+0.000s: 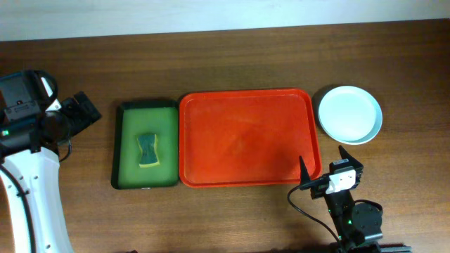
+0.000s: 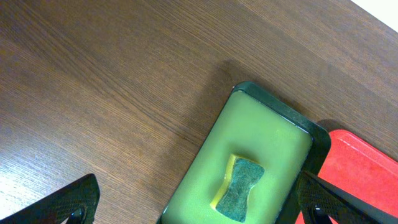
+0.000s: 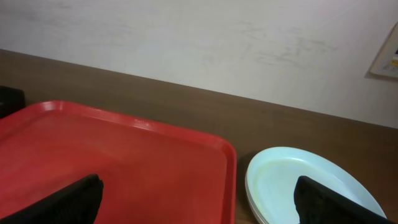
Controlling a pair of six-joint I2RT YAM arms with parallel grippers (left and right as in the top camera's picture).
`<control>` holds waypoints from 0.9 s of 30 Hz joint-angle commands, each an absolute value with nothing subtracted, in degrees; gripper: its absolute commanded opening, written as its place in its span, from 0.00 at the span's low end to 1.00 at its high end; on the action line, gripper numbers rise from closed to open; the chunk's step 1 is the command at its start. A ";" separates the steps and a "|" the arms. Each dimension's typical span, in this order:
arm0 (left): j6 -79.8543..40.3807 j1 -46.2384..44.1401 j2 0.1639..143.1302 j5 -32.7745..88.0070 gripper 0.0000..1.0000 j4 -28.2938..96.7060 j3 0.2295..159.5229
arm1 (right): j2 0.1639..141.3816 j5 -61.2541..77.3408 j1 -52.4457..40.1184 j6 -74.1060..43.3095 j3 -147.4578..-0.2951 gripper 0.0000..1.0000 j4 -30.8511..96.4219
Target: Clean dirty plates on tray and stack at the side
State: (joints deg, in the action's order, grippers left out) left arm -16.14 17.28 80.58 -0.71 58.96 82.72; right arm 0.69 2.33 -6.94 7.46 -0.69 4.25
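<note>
The jaws of the left gripper [image 1: 86,111] and right gripper [image 1: 323,163] are held apart, empty. The stacked plates [image 1: 350,114], at the frame's right beside the bare tray [image 1: 246,137], could be clipped and toppled.

Your left arm [image 1: 35,190] has a smooth, curved white link with a thin left cable [image 1: 17,204], black, running down its length. Above the link sit blocky black housings with a white patch and a tiny green light [image 1: 5,131]. The left fingers [image 2: 68,202] are black wedges with a fine cross-hatched texture. Your right arm [image 1: 358,218] is mostly black with a rounded base. A small white-and-grey block [image 1: 342,179] sits behind the right fingers [image 1: 304,172], which are black and pointed. A thin black right cable [image 1: 309,209] loops off to its left.
</note>
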 commanded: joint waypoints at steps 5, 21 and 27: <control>-16.71 17.43 80.01 -1.13 0.99 58.87 82.91 | 0.21 -3.68 -6.61 1.69 -0.32 0.98 4.43; -16.71 17.43 80.01 -1.10 0.99 58.87 82.91 | 0.25 -3.49 -6.68 0.38 -0.32 0.98 4.34; -16.71 17.41 79.31 -1.13 0.99 58.87 82.91 | 0.25 -3.49 -6.68 0.38 -0.32 0.98 4.34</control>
